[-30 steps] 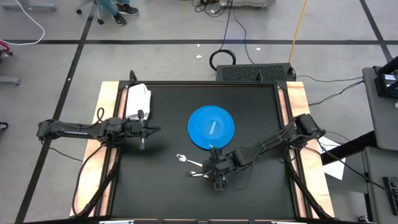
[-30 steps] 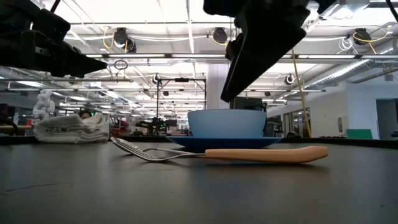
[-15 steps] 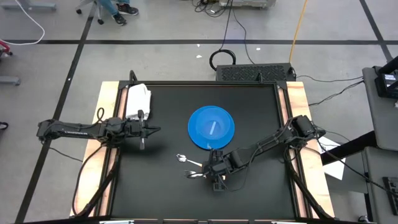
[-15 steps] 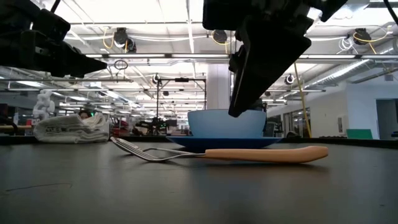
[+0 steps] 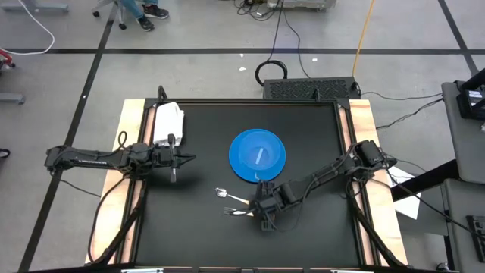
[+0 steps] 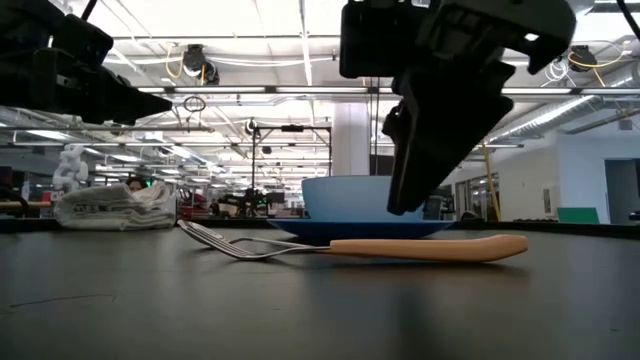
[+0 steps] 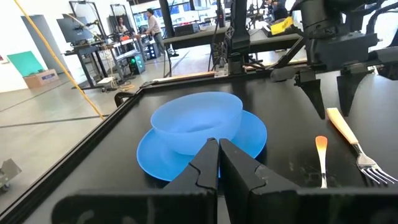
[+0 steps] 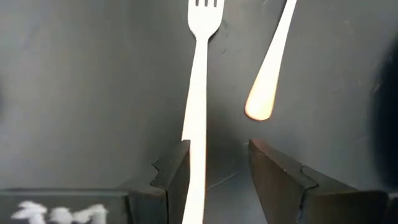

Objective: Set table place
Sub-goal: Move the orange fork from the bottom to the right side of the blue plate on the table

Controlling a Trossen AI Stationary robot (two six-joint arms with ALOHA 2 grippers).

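Fork (image 8: 198,93), pale-handled: lies on black desk (image 5: 197,227) just near-side of blue plate (image 5: 258,157) with bowl (image 7: 196,118), second utensil (image 8: 270,68) alongside. Right gripper (image 8: 214,165) directly above fork handle, fingers (image 8: 280,180) apart, aligned along its long axis. Left gripper (image 7: 217,163) farther off, fingers together. No legible labels.
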